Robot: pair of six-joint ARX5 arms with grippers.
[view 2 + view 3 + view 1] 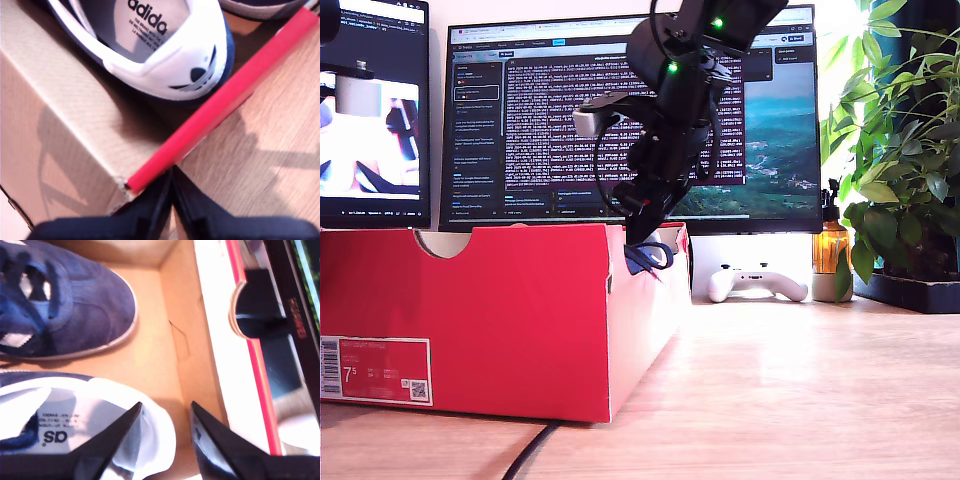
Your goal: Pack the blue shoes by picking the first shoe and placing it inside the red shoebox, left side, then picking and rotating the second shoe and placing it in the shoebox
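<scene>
Navy suede showed clearly in the second wrist view: two blue shoes lay side by side on the brown floor of the red shoebox (520, 320), pointing opposite ways. In the second wrist view one shoe's toe (85, 305) sat next to the other shoe's white heel collar (125, 405), so their long axes ran parallel, along the box.

My second gripper (165, 422) hovered with its fingers (120, 435) spread and nothing between them. One finger stood over the heel collar, the other nearer the box's inner wall (197, 335), so that heel lay just under and to one side of the gap. This looked like a let-go, with both shoes apparently in.

My first gripper (172, 177) had its fingertips pinched together on nothing, poised at the box's red rim (225, 100), with the trefoil-marked heel (195, 75) just inside the corner. Which shoe that was could not be settled.

From the exterior view, only one arm (670, 120) showed, dipping into the box at its right end beside a glimpse of blue lace (650, 258); the box wall hid the shoes. Which arm it was stayed unclear, and the other arm was not made out there.
</scene>
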